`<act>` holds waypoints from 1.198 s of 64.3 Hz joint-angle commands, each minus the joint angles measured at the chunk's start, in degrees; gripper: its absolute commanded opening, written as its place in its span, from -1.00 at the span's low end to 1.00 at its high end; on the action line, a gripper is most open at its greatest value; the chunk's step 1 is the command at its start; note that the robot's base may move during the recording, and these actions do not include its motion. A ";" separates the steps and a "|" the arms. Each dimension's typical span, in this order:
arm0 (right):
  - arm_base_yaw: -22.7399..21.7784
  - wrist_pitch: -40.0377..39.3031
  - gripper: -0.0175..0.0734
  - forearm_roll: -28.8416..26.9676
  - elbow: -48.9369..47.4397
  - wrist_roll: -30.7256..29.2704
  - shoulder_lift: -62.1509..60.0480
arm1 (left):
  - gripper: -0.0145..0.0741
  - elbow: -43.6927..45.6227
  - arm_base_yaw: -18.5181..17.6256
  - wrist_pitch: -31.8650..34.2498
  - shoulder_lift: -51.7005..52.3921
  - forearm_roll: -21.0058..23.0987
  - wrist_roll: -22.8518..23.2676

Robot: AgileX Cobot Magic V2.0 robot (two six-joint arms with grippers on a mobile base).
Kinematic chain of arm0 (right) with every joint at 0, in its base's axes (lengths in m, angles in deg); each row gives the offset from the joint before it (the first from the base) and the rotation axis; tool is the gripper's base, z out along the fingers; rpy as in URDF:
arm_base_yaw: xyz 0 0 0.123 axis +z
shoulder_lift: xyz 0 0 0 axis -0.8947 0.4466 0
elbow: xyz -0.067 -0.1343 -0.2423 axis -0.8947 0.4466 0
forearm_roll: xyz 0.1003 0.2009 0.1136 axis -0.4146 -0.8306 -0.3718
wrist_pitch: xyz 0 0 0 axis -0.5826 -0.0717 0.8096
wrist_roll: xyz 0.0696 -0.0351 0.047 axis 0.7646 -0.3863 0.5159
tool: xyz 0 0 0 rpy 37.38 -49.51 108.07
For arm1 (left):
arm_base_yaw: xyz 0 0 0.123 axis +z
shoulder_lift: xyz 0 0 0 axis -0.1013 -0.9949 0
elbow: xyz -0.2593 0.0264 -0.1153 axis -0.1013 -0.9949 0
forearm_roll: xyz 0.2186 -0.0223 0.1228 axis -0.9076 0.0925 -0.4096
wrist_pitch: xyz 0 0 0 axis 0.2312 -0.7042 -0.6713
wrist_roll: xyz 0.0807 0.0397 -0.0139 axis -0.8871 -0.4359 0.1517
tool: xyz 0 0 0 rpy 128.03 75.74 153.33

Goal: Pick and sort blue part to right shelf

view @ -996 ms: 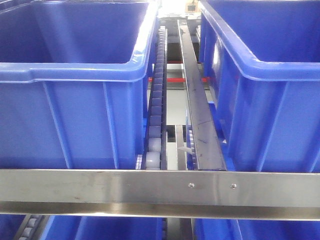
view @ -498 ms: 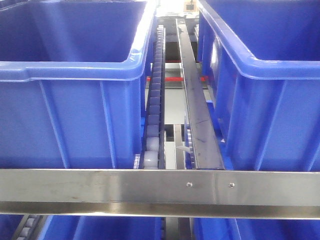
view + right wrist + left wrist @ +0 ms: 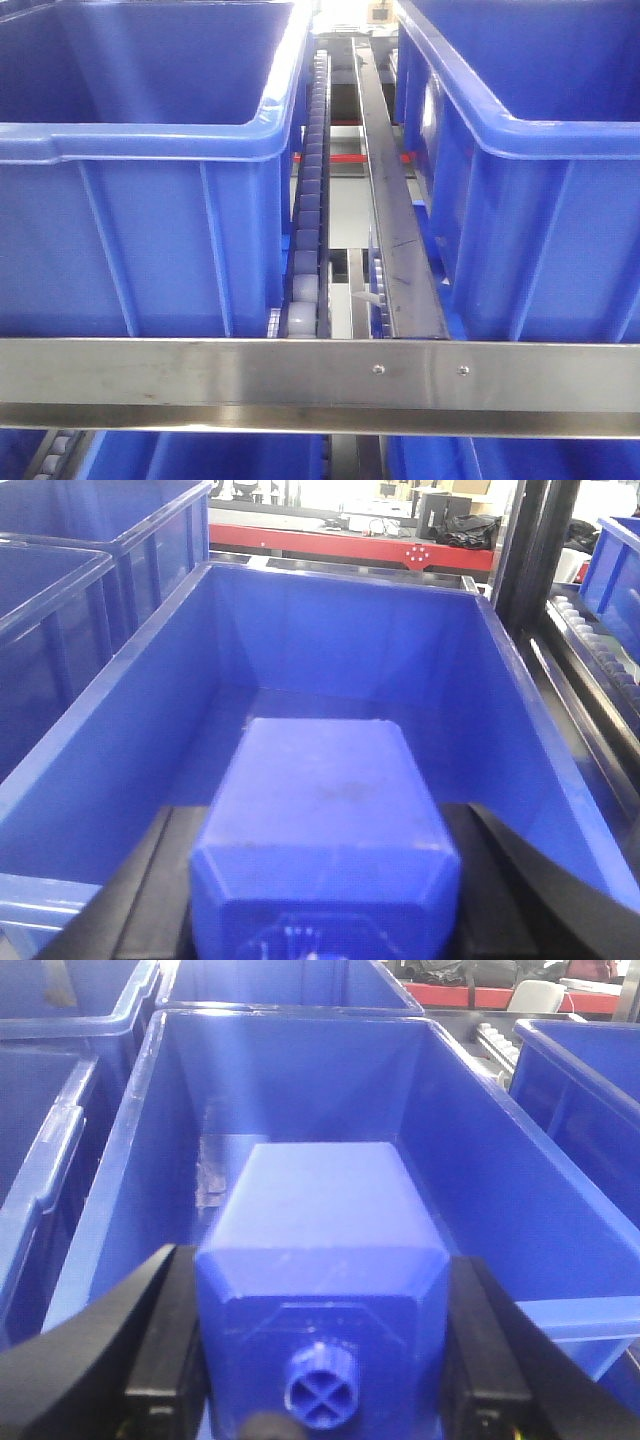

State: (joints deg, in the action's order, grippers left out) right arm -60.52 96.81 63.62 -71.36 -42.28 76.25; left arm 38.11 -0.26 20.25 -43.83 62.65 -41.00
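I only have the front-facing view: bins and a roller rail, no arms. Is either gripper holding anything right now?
Observer: Yes. The left gripper has its jaws closed on a blue block with a small round knob.
Operator: And the right?
Observer: The right gripper grips a second blue block. Its cap end is cut off by the frame, so I cannot tell which type it is.
Operator: What's under them?
Observer: The left one hangs over an open blue bin, the right one over another bin.
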 commanded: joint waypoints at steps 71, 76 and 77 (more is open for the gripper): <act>-0.26 -27.53 0.29 0.32 -12.71 -0.50 40.31 | 0.21 24.37 -5.53 15.51 -47.07 4.49 -6.98; -0.26 -27.74 0.29 0.32 -12.71 -0.50 42.26 | 0.21 24.34 -8.63 18.20 -49.94 4.49 -6.98; -0.26 -27.74 0.29 0.32 -12.71 -0.50 42.52 | 0.21 24.34 -9.06 18.67 -50.67 4.49 -6.98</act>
State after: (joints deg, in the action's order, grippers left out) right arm -60.52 75.70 63.62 -81.61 -42.39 117.61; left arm 60.05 -6.62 31.88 -92.72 66.22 -47.88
